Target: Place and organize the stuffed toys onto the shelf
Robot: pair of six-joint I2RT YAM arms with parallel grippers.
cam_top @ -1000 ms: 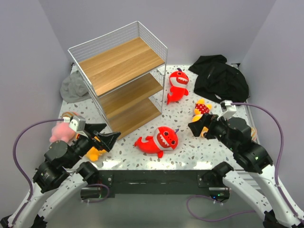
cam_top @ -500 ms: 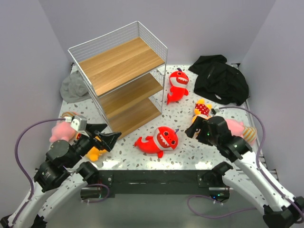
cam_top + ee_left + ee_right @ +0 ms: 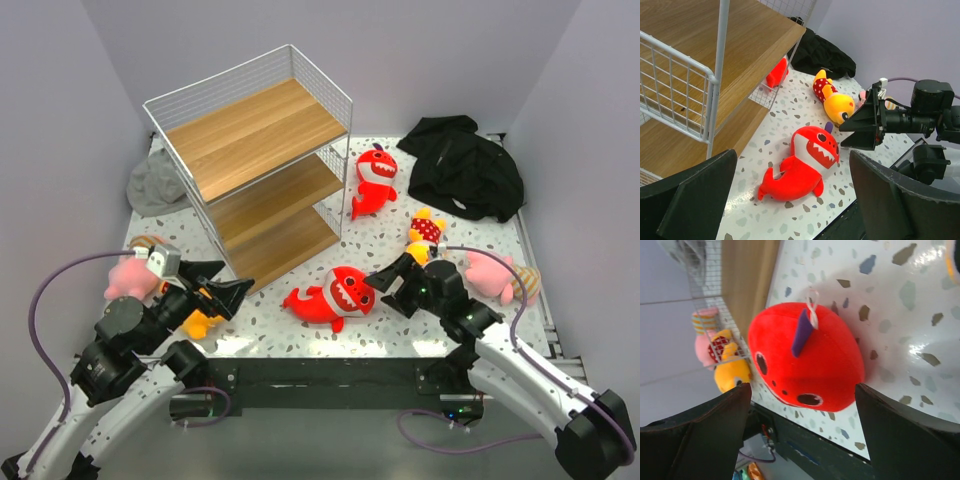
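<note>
Low in the overhead frame, the right gripper (image 3: 377,284) stands spread just beside a red plush shark with white teeth (image 3: 335,293).
Right wrist view puts that shark's purple fin between the open fingers. At its left edge, through the white wire shelf with wooden boards (image 3: 255,150), it shows a yellow doll in red dots (image 3: 203,322) and a pink striped toy (image 3: 128,275), both outside the left wrist view. Left gripper (image 3: 232,277), lower left, is spread, holding nothing. White speckled tabletop (image 3: 385,240); pale lilac walls (image 3: 450,50).

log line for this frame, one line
left gripper: open, beside shelf | right gripper: open, at head of near shark, no grasp yet | shelf: no toys visible
</note>
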